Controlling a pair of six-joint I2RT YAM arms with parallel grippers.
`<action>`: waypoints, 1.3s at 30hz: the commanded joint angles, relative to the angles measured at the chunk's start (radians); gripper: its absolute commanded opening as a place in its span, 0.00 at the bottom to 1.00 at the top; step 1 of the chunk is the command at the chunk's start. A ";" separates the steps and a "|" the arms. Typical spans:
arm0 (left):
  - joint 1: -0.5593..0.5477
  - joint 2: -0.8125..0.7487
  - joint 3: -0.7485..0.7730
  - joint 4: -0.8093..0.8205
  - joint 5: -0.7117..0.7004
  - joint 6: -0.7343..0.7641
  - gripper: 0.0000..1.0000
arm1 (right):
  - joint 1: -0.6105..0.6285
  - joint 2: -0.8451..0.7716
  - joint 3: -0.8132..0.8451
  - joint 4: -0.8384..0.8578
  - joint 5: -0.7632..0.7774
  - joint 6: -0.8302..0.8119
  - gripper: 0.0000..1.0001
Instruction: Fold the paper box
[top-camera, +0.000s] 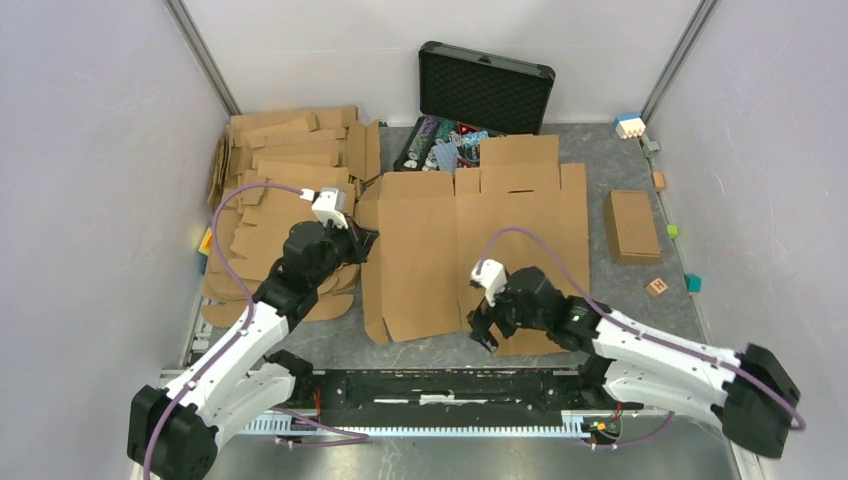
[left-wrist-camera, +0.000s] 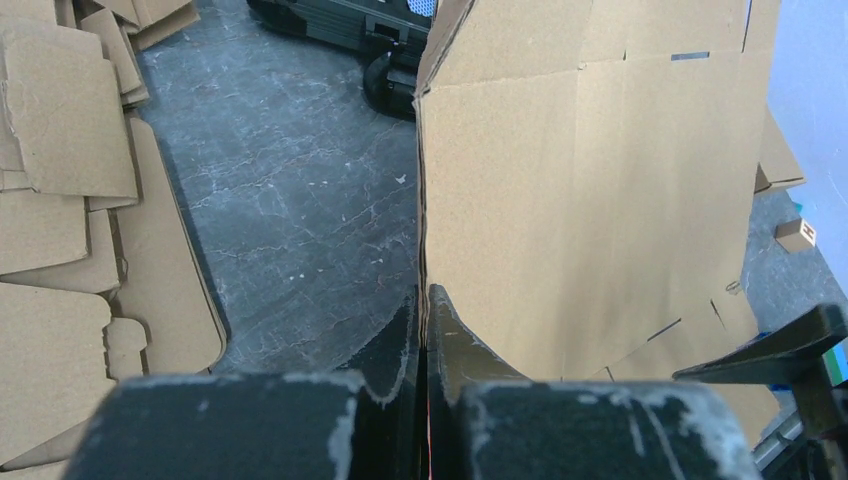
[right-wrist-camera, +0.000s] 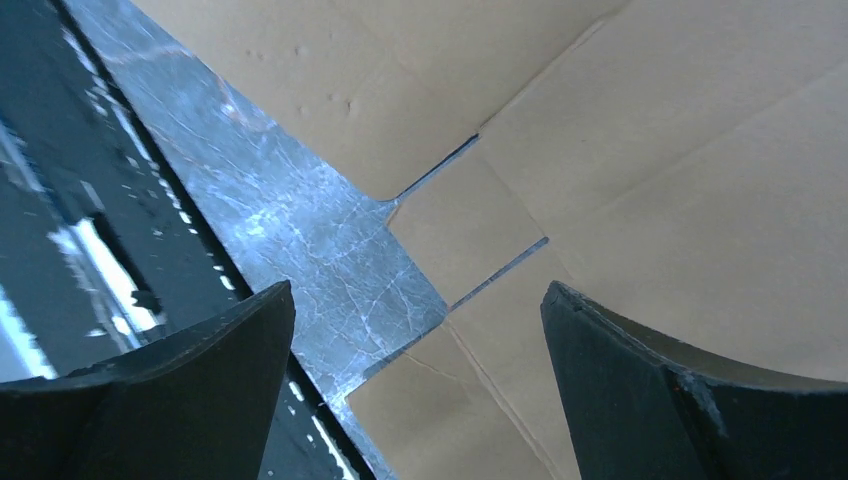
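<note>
Although the left gripper (top-camera: 362, 240) is already clenched on it, the paper box (top-camera: 500, 240), a large plain brown corrugated cardboard sheet die-cut with flaps and slits, looks barely begun. It lies spread over the middle of the grey mottled table (top-camera: 420, 345), its far flaps at twelve o'clock reaching the open black hard case with the foam-lined lid (top-camera: 487, 85).

From the left wrist view, the two fingers of the left gripper (left-wrist-camera: 424, 300) are pressed together on the sheet's nine o'clock edge, and that edge runs straight up from between them. The side panel there seems tipped up off the table, though I cannot say by how much. I take that as a first wall being raised along its crease.

The right gripper (top-camera: 483, 330) hangs over the sheet's six o'clock edge with its jaws spread wide and nothing between them. Its own camera shows the gripper (right-wrist-camera: 418, 295) above a small tab cut by two slits, right at the border of cardboard and table, touching neither as far as I can tell.

So nearly everything is left: no wall stands square, no tab is tucked, the far flaps lie flat. The pile of flat brown cardboard blanks (top-camera: 280, 160) at ten o'clock and the smaller, narrower brown cardboard box (top-camera: 631, 226) at three o'clock sit apart from the work.
</note>
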 joint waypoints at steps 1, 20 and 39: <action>0.010 0.006 0.034 0.078 0.008 0.002 0.04 | 0.184 0.134 0.056 0.073 0.330 -0.013 0.98; 0.025 0.066 0.133 -0.022 0.051 -0.003 0.04 | 0.415 0.433 0.095 0.212 0.690 -0.033 0.98; 0.050 0.192 0.355 -0.249 0.158 -0.001 0.04 | 0.417 0.496 0.007 0.419 0.770 -0.153 0.98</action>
